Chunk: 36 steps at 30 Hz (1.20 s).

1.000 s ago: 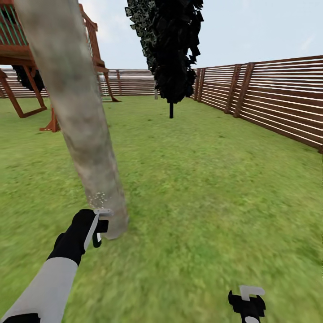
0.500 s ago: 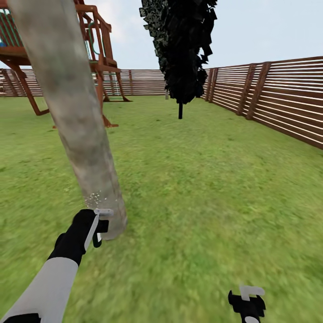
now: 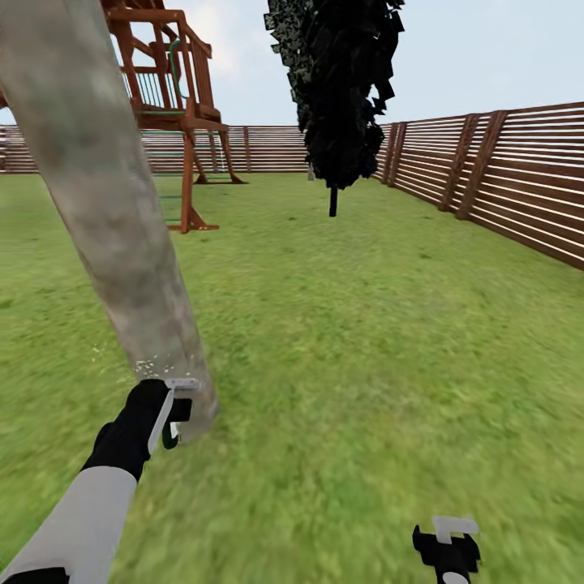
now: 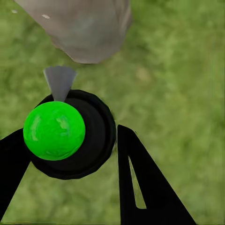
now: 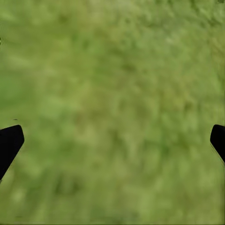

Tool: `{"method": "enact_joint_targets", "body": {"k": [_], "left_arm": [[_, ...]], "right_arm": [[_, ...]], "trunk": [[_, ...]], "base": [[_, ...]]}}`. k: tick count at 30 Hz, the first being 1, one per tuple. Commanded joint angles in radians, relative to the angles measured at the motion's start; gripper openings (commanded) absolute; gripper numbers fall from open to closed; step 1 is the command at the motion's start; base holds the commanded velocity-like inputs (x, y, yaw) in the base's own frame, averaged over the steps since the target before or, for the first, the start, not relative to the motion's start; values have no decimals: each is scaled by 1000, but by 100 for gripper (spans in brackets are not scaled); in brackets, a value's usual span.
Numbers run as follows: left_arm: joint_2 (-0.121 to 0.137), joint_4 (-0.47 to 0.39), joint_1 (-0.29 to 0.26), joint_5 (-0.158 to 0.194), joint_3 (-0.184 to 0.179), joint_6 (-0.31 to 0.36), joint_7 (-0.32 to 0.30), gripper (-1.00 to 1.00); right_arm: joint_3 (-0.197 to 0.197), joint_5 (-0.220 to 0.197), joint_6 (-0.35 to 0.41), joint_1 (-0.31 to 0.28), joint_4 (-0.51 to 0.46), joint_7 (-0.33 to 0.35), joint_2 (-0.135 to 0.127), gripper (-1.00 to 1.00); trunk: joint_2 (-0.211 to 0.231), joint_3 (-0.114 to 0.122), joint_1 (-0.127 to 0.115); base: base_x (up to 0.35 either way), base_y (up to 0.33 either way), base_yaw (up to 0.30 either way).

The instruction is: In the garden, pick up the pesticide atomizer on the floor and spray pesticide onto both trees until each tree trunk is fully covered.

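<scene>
The left gripper (image 3: 174, 414) sits right at the foot of the tree trunk (image 3: 113, 219), low down where the trunk meets the lawn (image 3: 365, 341). It's clamped on the pesticide atomizer (image 4: 70, 136). From the left wrist camera you can see the black round body with a bright green ball on top wedged between the two black fingers (image 4: 140, 183), and a little grey nozzle pointing straight at the trunk base (image 4: 82, 30). In the head view there's a faint sprinkle of pale specks (image 3: 150, 367) on the trunk just above the gripper.

The trunk itself is mottled grey-brown and leans across the head view, running out the top.

The right gripper (image 3: 448, 547) hangs well off from the trunk, over bare grass. Its fingertips (image 5: 9, 143) show far apart at the edges of the right wrist view with nothing between them, so it's spread wide.

Beyond the trunk there's a wooden play tower (image 3: 174, 89), a narrow black cone-shaped tree (image 3: 341, 89), and the reddish slat fence (image 3: 503, 178) ringing the lawn.
</scene>
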Motion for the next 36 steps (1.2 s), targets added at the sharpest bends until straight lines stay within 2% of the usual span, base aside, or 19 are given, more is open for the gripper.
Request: {"method": "enact_joint_targets", "body": {"k": [1, 3, 6, 10, 13, 15, 18, 21, 22, 24, 25, 32, 36], "left_arm": [[14, 0, 2, -2, 19, 2, -5, -100], [59, 4, 18, 0, 69, -2, -9, -100], [83, 9, 50, 1, 91, -6, -9, -100], [67, 21, 60, 4, 84, -8, -5, -100], [33, 26, 60, 4, 83, -9, -5, -100], [24, 28, 60, 2, 82, -12, -5, -100], [22, 48, 75, -1, 80, -13, -7, -100], [23, 69, 91, -6, 29, -15, -5, -100], [26, 82, 97, -7, 25, -37, -5, -100], [33, 119, 101, -7, 27, -120, -2, -100], [35, 126, 102, -6, 28, -135, -2, -100], [31, 130, 104, -5, 24, -153, -2, -100], [34, 126, 104, -6, 27, -152, -4, -100]], "right_arm": [[-8, 10, -3, -1, 2, -3, 0, 100], [-8, 10, -3, -1, 2, -3, 0, 100], [-8, 10, -3, -1, 2, -3, 0, 100], [-8, 10, -3, -1, 3, -3, 0, 100], [-8, 10, -3, -1, 3, -3, 0, 100], [-8, 10, -3, -1, 3, -3, 0, 100], [-8, 10, -3, -1, 3, -3, 1, 100], [-8, 10, -4, -1, 3, -3, 0, 100], [-9, 10, -5, -1, 2, -3, -1, 100], [-9, 10, -4, -1, 2, -3, -2, 100], [-9, 10, -4, -1, 2, -3, -1, 100], [-8, 10, -4, -1, 2, -4, 1, 100], [-8, 10, -5, -1, 3, -4, 1, 100]], "trunk": [[0, -1, 0], [0, -1, 0], [0, -1, 0], [0, -1, 0], [0, -1, 0], [0, -1, 0], [0, -1, 0], [0, -1, 0], [0, -1, 0], [0, -1, 0], [0, -1, 0], [0, -1, 0], [0, -1, 0]], "base": [[173, -276, 271], [172, -275, 276], [124, -147, 277], [10, -10, 278], [1, -1, 278], [0, 0, 278], [33, -40, 162], [140, -195, 19], [163, -225, 2], [185, -227, 0], [201, -226, 0], [224, -205, 9], [78, -255, 233]]}}
